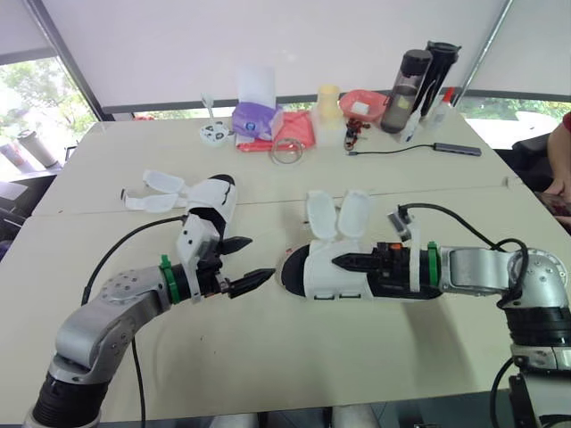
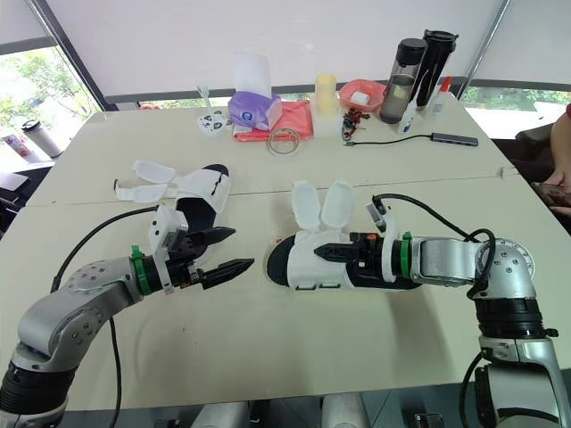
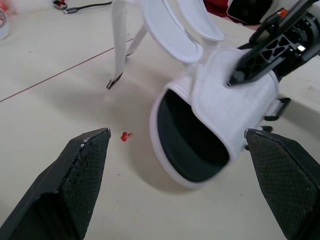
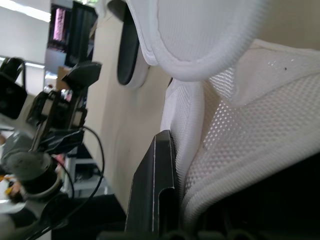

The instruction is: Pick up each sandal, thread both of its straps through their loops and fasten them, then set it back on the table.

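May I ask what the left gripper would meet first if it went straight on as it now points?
Probably the toe end of the white sandal held by the right gripper. It lies straight ahead of the open left gripper, though the depth is hard to judge.

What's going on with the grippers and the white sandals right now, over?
Left gripper open, at toe of near sandal. Right gripper shut on near sandal, straps unfastened. Far sandal on table, straps loose. Nothing in the way.
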Controlling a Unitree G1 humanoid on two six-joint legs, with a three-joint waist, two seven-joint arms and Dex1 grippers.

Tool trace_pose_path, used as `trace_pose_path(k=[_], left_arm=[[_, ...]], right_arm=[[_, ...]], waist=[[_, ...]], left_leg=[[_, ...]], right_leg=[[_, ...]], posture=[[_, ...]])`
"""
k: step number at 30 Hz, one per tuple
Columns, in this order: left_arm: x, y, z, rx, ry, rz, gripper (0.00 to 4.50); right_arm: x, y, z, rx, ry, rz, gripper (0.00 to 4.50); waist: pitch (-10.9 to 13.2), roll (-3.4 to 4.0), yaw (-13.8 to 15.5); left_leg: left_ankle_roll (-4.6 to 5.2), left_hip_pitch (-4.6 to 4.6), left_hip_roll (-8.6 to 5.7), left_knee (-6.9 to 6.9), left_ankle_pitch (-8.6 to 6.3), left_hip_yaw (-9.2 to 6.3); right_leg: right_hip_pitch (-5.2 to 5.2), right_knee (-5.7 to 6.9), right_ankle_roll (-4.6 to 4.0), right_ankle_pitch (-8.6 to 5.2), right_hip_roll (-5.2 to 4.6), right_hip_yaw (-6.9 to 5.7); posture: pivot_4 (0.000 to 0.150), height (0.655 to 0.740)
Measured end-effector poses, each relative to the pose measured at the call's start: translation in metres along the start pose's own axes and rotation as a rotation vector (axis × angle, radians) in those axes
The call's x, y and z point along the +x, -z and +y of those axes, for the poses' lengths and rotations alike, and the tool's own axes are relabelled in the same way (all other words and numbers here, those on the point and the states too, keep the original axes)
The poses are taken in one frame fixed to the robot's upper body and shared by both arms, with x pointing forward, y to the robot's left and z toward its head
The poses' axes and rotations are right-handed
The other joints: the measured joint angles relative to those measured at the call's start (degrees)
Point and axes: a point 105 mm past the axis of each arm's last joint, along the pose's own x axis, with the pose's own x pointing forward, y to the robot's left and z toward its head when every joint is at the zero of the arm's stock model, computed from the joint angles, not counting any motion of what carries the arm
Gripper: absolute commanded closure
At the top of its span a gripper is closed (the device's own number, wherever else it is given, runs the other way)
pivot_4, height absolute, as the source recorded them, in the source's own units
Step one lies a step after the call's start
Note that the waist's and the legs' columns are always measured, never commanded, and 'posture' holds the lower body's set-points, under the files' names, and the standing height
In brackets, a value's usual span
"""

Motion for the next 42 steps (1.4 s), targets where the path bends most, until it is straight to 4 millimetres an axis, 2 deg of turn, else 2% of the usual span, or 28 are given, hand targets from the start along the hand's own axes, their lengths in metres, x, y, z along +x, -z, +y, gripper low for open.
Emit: trace_pose_path(k=[4,9,17,20,24,40,41,42], left_arm=[[0.004,0.003,-0.005,-0.012,0.012,-0.001,0.0],[0.005,0.006,-0.008,-0.019,0.012,0.001,0.0],[0.005,0.006,-0.009,-0.017,0.011,0.001,0.0],[0.006,0.006,-0.009,-0.017,0.014,0.001,0.0],[0.007,0.007,-0.011,-0.019,0.02,0.005,0.0],[0.012,0.01,-0.014,-0.022,0.026,0.004,0.0],[0.012,0.01,-0.014,-0.021,0.025,0.004,0.0],[0.012,0.01,-0.014,-0.021,0.025,0.004,0.0]], right_arm=[[0.005,0.006,0.003,0.039,-0.085,0.039,4.45],[0.018,0.014,-0.004,0.109,-0.098,0.076,4.45],[0.027,0.008,-0.006,0.135,-0.086,0.057,4.45],[0.036,-0.003,-0.002,0.146,-0.104,0.029,4.45],[0.038,-0.016,0.005,0.127,-0.104,0.006,4.45],[0.052,-0.017,-0.008,0.218,-0.07,0.006,4.45],[0.052,-0.017,-0.008,0.218,-0.068,0.006,3.77],[0.054,-0.017,-0.009,0.218,-0.061,0.007,3.52]], waist=[[0.0,-0.04,0.0],[0.0,-0.05,0.0],[0.0,-0.06,-0.1],[0.0,-0.06,-0.3],[0.0,-0.08,0.1],[0.0,-0.08,-0.3],[0.0,-0.08,-0.3],[0.0,-0.08,-0.3]], left_leg=[[0.0,0.0,0.01,0.0,0.0,0.0],[0.0,0.0,0.01,0.01,0.0,0.0],[0.0,0.0,0.01,0.01,0.0,0.0],[0.0,0.0,0.05,0.01,0.0,0.02],[0.0,-0.01,0.03,0.01,0.0,0.02],[0.01,-0.04,0.08,-0.01,-0.01,0.03],[0.01,-0.04,0.09,-0.01,-0.01,0.03],[0.01,-0.03,0.09,0.0,-0.01,0.03]], right_leg=[[0.0,0.0,0.02,0.02,0.01,0.0],[-0.01,0.0,0.03,0.02,0.0,0.02],[-0.01,-0.03,0.04,0.04,0.01,0.04],[-0.07,0.0,0.02,0.12,0.04,0.1],[-0.04,-0.08,0.03,0.13,0.04,0.09],[0.02,-0.34,0.15,0.29,0.09,0.13],[0.02,-0.34,0.15,0.29,0.1,0.12],[0.02,-0.34,0.14,0.3,0.11,0.12]], posture=[[0.15,0.74],[0.15,0.74],[0.15,0.74],[0.15,0.74],[0.15,0.74],[0.15,0.74],[0.15,0.74],[0.15,0.74]])
